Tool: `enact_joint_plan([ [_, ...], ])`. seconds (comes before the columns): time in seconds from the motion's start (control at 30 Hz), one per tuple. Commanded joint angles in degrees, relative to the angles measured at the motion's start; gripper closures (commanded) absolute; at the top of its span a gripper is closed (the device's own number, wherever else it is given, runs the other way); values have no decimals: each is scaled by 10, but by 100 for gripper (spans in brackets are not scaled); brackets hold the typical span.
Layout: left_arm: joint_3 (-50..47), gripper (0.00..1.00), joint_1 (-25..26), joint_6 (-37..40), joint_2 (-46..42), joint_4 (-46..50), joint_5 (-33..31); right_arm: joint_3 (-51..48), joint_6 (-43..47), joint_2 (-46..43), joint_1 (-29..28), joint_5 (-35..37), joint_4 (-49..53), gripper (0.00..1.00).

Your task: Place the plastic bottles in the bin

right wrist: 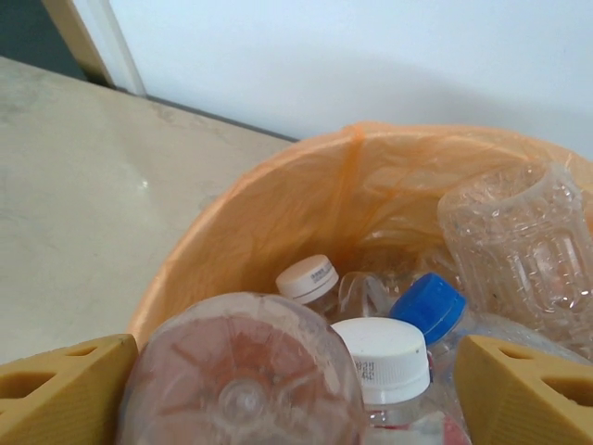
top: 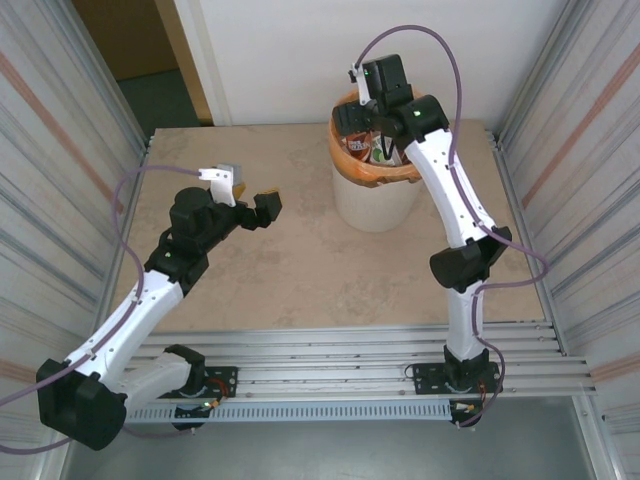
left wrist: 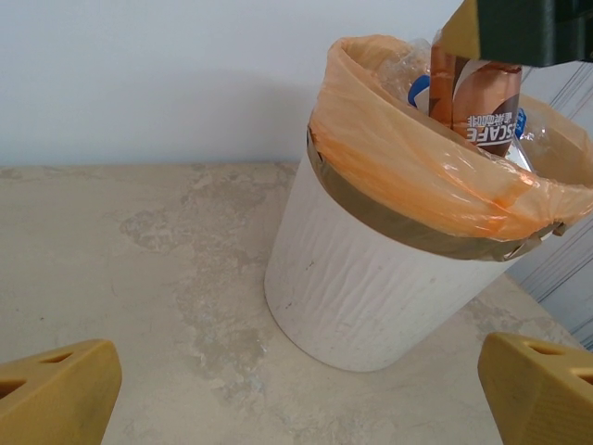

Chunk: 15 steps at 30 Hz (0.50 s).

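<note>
A beige marbled tabletop [top: 290,260] lies between ribbed metal side walls [top: 60,130], with a white wall behind. The bin [top: 375,205] stands near its far right corner. Plastic bottles [right wrist: 519,241] are piled inside, the lower ones hidden. Above it, the right hand [right wrist: 296,389] is spread wider than the clear bottle base [right wrist: 241,371] between its fingers. The left hand [top: 248,193] gapes near the left edge.

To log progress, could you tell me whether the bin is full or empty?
Nearly full: the bin holds plastic bottles piled up to its orange-lined rim.
</note>
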State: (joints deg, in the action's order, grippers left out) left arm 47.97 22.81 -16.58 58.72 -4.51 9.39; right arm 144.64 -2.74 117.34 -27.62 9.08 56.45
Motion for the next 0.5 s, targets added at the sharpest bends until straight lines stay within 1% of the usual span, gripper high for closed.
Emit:
enact_joint_plan([
  [0.0, 14, 1, -6, -5, 2, -19, 5, 8, -7, -51, 0, -26, -22, 14],
  [0.07, 14, 1, -6, -5, 4, -19, 5, -8, -10, -63, -4, -34, -29, 14],
  [0.13, 15, 1, -5, -5, 5, -18, 5, -30, -12, -77, -8, -34, -41, 17],
  [0.3, 16, 1, -7, -5, 6, -18, 5, -72, -18, -89, -13, -43, -60, 38],
  [0.47, 16, 1, -8, -5, 8, -17, 5, -71, -17, -60, -24, -52, -54, 47],
])
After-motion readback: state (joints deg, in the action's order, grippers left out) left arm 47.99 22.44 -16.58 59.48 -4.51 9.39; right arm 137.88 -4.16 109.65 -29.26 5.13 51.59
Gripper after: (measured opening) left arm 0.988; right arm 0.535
